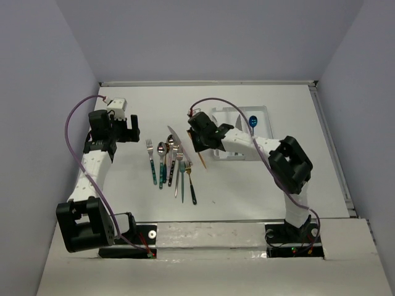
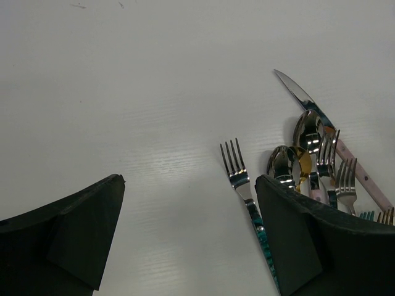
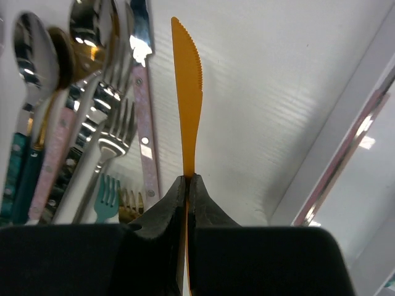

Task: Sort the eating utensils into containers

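My right gripper (image 3: 187, 179) is shut on an orange serrated knife (image 3: 187, 98), which sticks straight out from between the pads. In the top view the right gripper (image 1: 200, 145) hangs between the utensil pile (image 1: 170, 163) and the white tray (image 1: 264, 110), with the orange knife (image 1: 202, 161) poking out below it. A blue spoon (image 1: 253, 121) lies in the tray. My left gripper (image 1: 126, 129) stands open left of the pile, nothing between its fingers. In its own view the left gripper (image 2: 188, 182) is over bare table beside a teal-handled fork (image 2: 234, 169).
The pile holds spoons (image 2: 308, 132), a pink-handled knife (image 3: 145, 142), silver forks (image 3: 114, 142) and a small teal fork (image 3: 108, 194). The tray's rim (image 3: 345, 142) runs just right of the held knife. Walls enclose the table on three sides.
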